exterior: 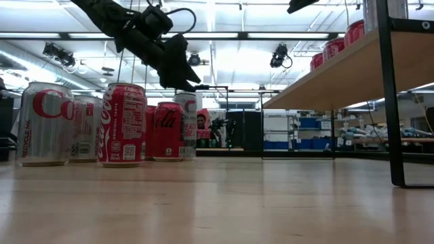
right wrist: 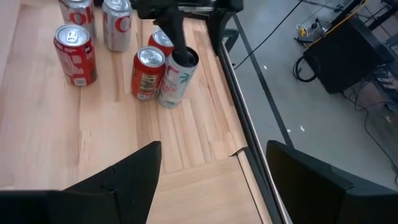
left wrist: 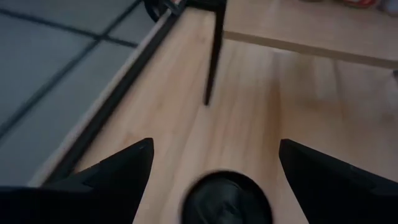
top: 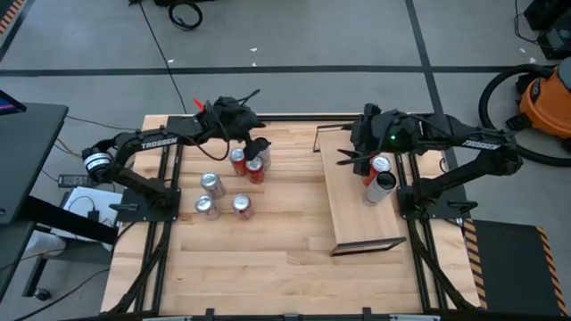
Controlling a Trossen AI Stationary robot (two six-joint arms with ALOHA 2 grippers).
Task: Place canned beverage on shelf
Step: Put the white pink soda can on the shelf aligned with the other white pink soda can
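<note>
Dark fingers of the left tool [top: 258, 148] stand wide apart over a white patterned can [right wrist: 176, 78], which sits upright on the tabletop [top: 268, 241] at the far edge of a cluster of red and silver cans [top: 223, 192]. Beside that cluster stands the shelf [top: 357, 201], carrying cans [top: 379, 178]; the right tool [top: 350, 157] hovers over its far end, spread wide and empty.

High view: overhead, looking straight down on the whole table [top: 268, 259]. Low view: at tabletop height, close in front of the cans [exterior: 123, 122], facing the room. Left wrist view: close above the tabletop, toward a shelf [left wrist: 311, 28] leg. Right wrist view: over the shelf, toward the same cans.
</note>
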